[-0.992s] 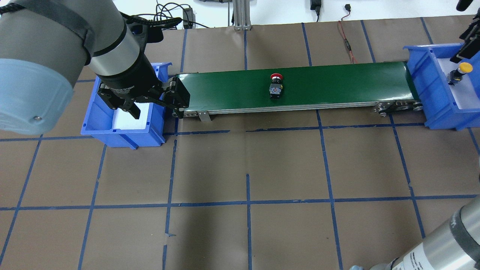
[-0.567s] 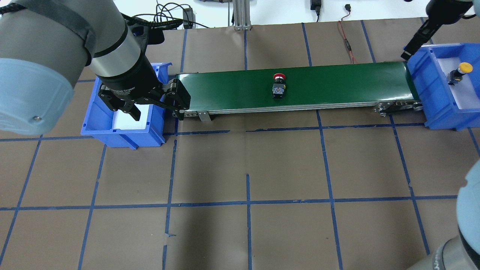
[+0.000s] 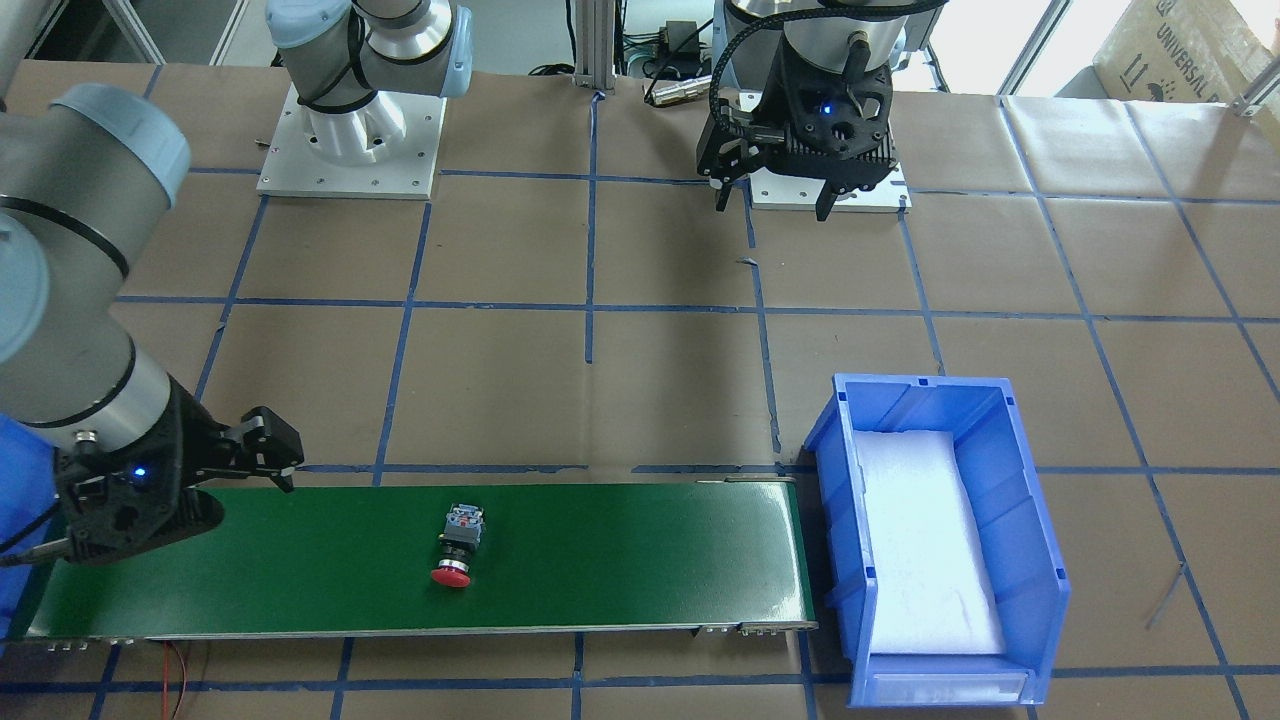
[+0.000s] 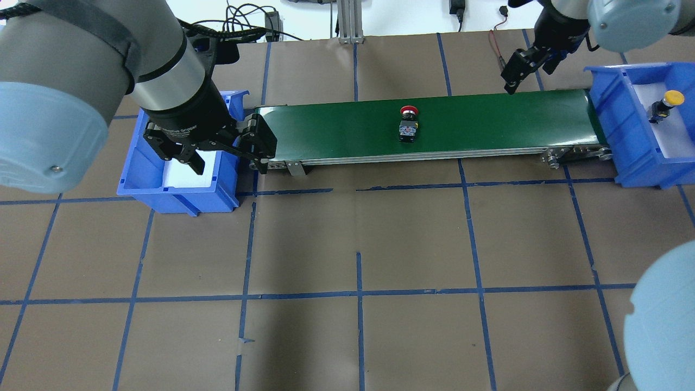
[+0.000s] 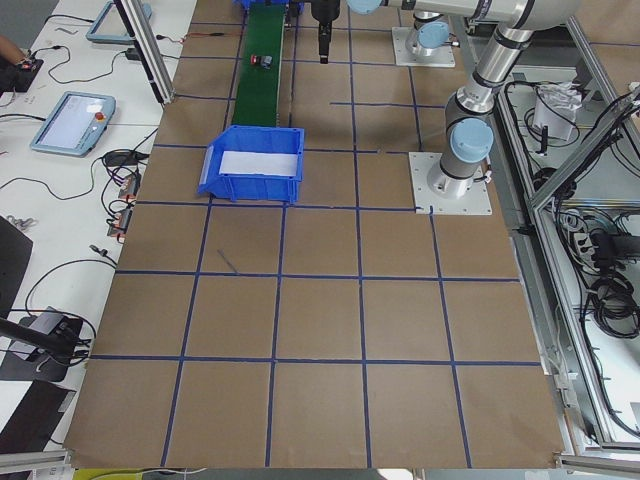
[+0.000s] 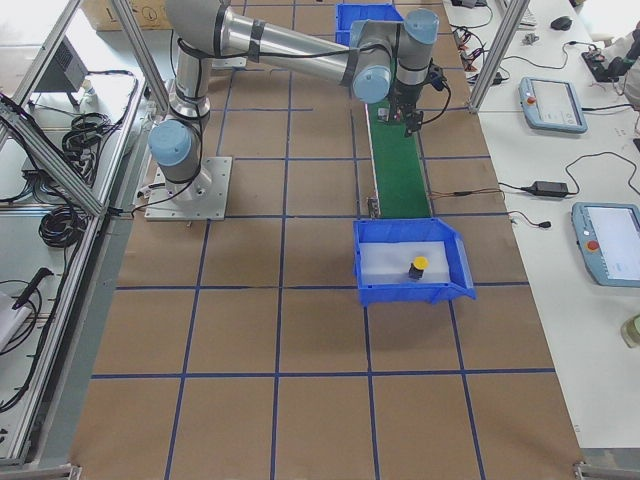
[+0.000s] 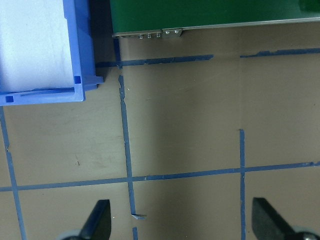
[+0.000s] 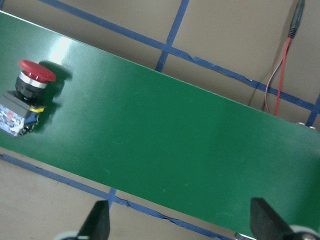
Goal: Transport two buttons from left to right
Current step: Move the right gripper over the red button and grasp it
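Observation:
The red-capped button [image 4: 408, 124] lies on its side near the middle of the green conveyor belt [image 4: 488, 119]; it also shows in the front view [image 3: 455, 545] and the right wrist view [image 8: 27, 97]. The yellow-capped button [image 4: 667, 104] stands in the right blue bin [image 4: 613, 119], also seen from the right side [image 6: 417, 266]. My right gripper [image 4: 529, 68] is open and empty above the belt's right part, to the right of the red button. My left gripper [image 4: 225, 155] is open and empty, raised by the left blue bin [image 4: 179, 198], whose white foam holds nothing.
A red and black wire [image 4: 502, 60] lies on the table behind the belt's right part. The left wrist view shows the bin's corner [image 7: 75, 50], the belt's end [image 7: 210, 15] and brown paper with blue tape lines.
My right gripper has moved left, from over the right bin to above the belt's right part. The red button has shifted slightly right along the belt. The left gripper has stayed put.

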Robot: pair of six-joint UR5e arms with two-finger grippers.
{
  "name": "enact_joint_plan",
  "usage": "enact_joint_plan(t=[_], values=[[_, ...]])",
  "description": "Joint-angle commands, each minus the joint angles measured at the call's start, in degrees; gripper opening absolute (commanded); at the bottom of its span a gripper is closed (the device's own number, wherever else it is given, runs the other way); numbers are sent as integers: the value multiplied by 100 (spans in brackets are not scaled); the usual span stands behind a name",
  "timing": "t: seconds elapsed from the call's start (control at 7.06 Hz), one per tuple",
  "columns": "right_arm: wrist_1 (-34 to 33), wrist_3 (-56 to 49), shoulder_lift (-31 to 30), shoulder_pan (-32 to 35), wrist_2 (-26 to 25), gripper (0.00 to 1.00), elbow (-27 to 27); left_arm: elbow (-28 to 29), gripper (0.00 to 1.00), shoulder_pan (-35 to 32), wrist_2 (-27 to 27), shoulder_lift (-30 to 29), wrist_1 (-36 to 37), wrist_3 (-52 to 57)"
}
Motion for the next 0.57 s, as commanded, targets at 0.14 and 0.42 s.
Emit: enact_joint_plan(t=[0.14,0.42], values=[[-10,2045,85,506,-28,100,37,-19,100,0,20,20,-8,0],[-88,2780,59,568,-132,100,89,-1,100,0,20,-23,-8,0]])
